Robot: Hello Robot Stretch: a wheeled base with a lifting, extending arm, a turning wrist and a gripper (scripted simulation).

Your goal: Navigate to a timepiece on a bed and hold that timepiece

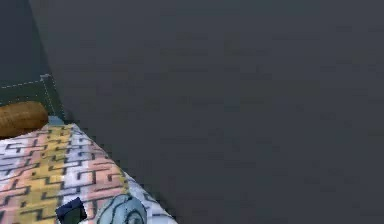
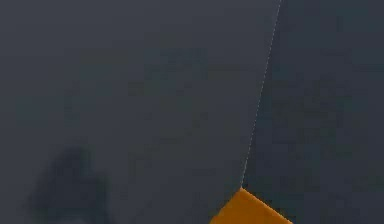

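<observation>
Timepiece candidate, a round pale object (image 1: 122,212), rests on the patterned bed (image 1: 50,170) at the forward view's lower left, so I judge a turn that way comes first; state of my fingers: cannot tell.

Forward view: looks ahead and down, very near a dark grey wall (image 1: 250,90) that spans the upper and right parts of the frame. The bed (image 1: 50,165), with a patterned cover, enters at lower left, its edge running diagonally along the wall's foot. The camera sits above bed height, close by. A brown bolster (image 1: 20,118) lies farther off at the left edge, toward the far end of the sightline.

Arm side view: faces out sideways, close to dark grey walls meeting at an upright corner line (image 2: 262,100) right of middle. An orange floor corner (image 2: 250,208) shows at the bottom edge, where the walls meet.

Shared: both views take in dark grey wall; whether it is the same stretch, cannot tell.
</observation>
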